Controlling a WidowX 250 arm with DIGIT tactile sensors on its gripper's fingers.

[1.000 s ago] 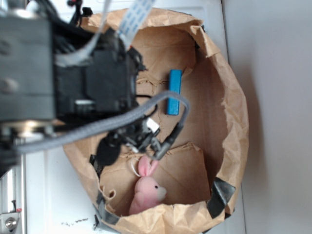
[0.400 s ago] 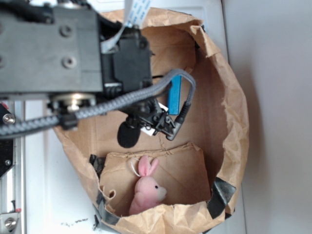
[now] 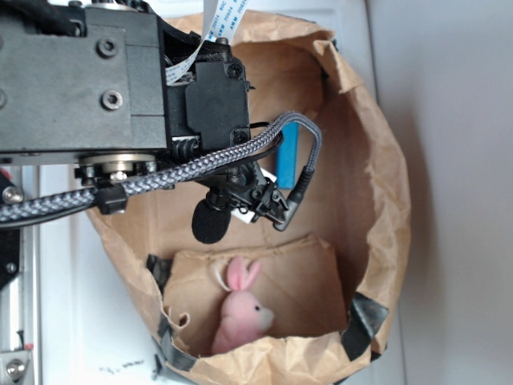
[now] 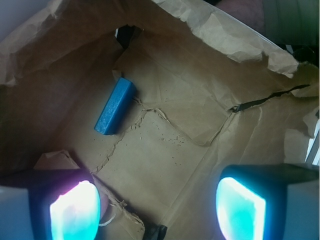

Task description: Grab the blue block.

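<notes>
so your gripper [image 4: 157,207] is spread wide with nothing in it, hovering inside the paper bag [image 4: 240,35], apart from the blue block [image 4: 115,106].

Looks like a robot lab bench rather than a home. Bare white tabletop [image 3: 88,321] and plain grey wall [image 3: 457,160] at three o'clock. Torn brown paper bag [image 3: 385,200] laid open as a makeshift bin, patched with dark tape [image 3: 362,317] at five o'clock. Black arm housing [image 3: 80,80] at ten o'clock, with braided cable [image 3: 184,168], ribbon cable [image 3: 216,20], exposed screws.
</notes>
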